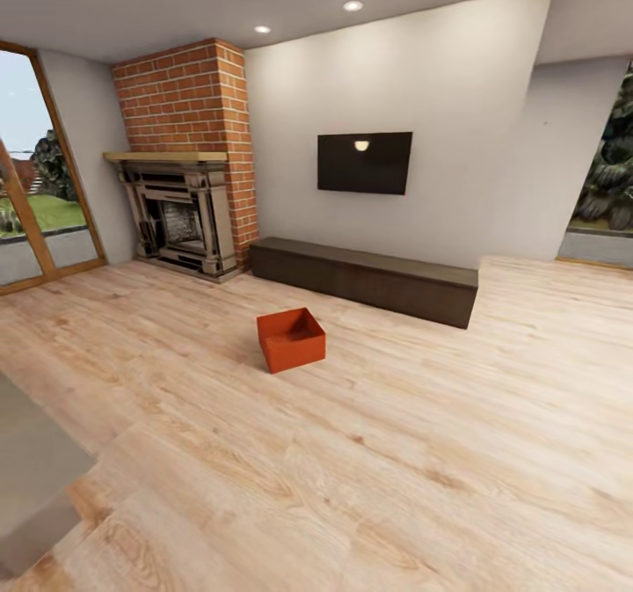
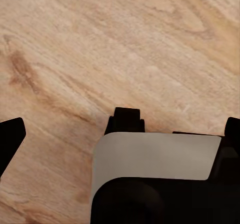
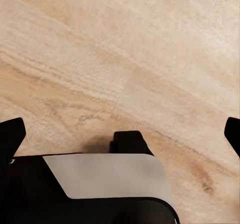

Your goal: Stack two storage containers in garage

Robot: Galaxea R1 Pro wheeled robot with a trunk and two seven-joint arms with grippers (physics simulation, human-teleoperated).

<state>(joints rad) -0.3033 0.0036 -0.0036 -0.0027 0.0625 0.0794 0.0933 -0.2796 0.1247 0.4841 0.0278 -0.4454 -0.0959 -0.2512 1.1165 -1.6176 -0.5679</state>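
Living room, wood-plank floor (image 1: 457,451): one storage container (image 1: 291,339) sits mid-floor before the dark cabinet (image 1: 365,280). Approach step; next, drive closer. Both tools spread, empty.

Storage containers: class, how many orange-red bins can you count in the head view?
1. The storage container sits upright on the wood-plank floor, in front of the long dark cabinet. A second may be out of frame.

Home living room (image 1: 492,451), brick fireplace (image 1: 185,214) (timber mantel), wall television (image 1: 364,162), low cabinet (image 1: 369,280)
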